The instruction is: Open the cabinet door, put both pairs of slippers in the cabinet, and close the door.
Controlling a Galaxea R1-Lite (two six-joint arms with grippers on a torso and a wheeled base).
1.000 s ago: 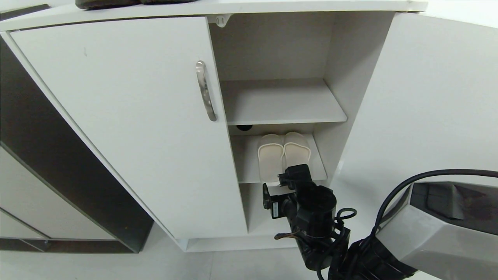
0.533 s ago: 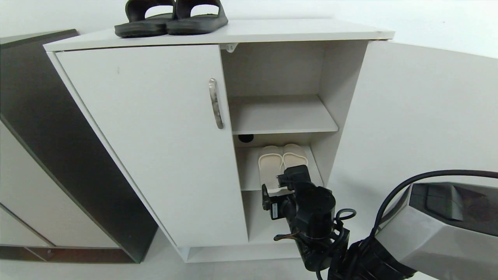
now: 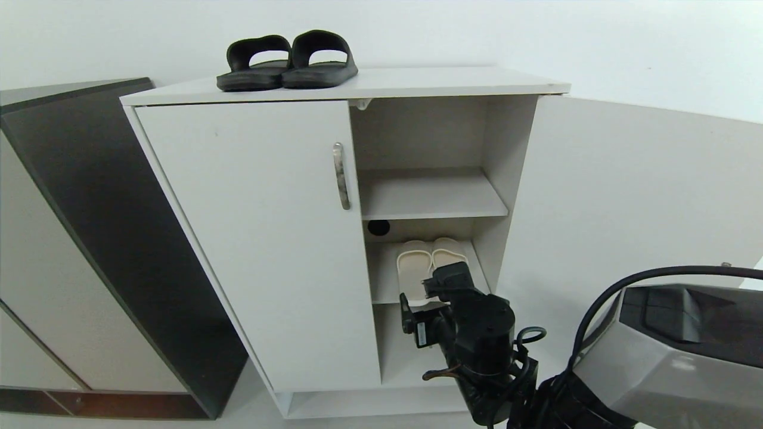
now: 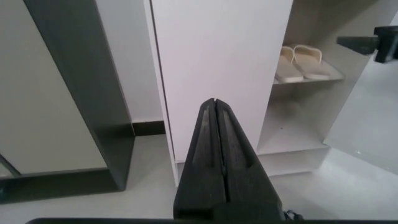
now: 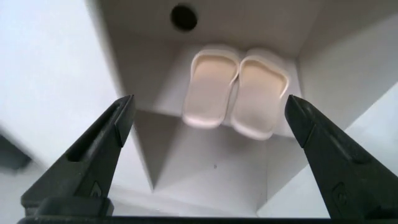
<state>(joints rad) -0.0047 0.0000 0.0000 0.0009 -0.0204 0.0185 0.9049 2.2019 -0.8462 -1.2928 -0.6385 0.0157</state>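
A pair of black slippers (image 3: pixel 289 59) stands on top of the white cabinet (image 3: pixel 357 86). A cream pair (image 3: pixel 430 260) (image 5: pixel 236 93) (image 4: pixel 301 61) lies side by side on the middle shelf. The cabinet's left door (image 3: pixel 256 238) with its metal handle (image 3: pixel 340 176) is closed, and the right door (image 3: pixel 626 196) is swung wide open. My right gripper (image 3: pixel 430 290) (image 5: pixel 208 124) is open and holds nothing, just in front of the shelf with the cream pair. My left gripper (image 4: pixel 214 143) is shut and empty, low down, facing the closed left door.
Another cabinet with a dark side stands beside the white cabinet on the left. The upper shelf (image 3: pixel 432 193) and the bottom compartment (image 3: pixel 405 357) hold nothing. A round hole (image 3: pixel 378 227) sits in the back wall above the cream pair. Pale floor lies in front of the cabinet.
The whole head view has shifted: the camera moved back and up, so the cabinet looks smaller and lower and its top with the black slippers came into view. The right arm's pose looks unchanged.
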